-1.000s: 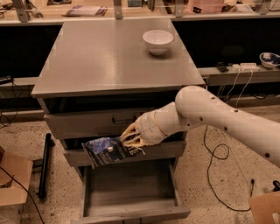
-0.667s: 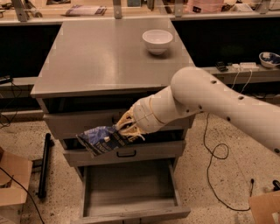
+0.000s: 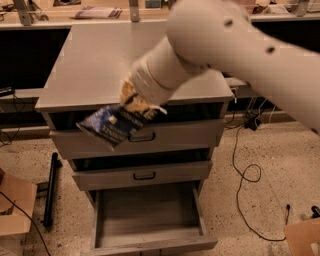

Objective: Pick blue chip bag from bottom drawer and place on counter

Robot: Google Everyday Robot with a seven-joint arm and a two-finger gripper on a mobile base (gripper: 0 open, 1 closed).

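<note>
The counter lay on top of the cabinet, with the bench behind it at twelve o'clock. The gripper hung at the counter's front edge, in front of the top drawer, clamped on the blue chip bag, which stuck out from it toward seven o'clock, resting on nothing. Below the top drawer sat the middle drawer, and under that the bottom drawer stood pulled out toward six o'clock. On the floor, a cardboard box lay at eight o'clock of the cabinet and a cable at four o'clock
</note>
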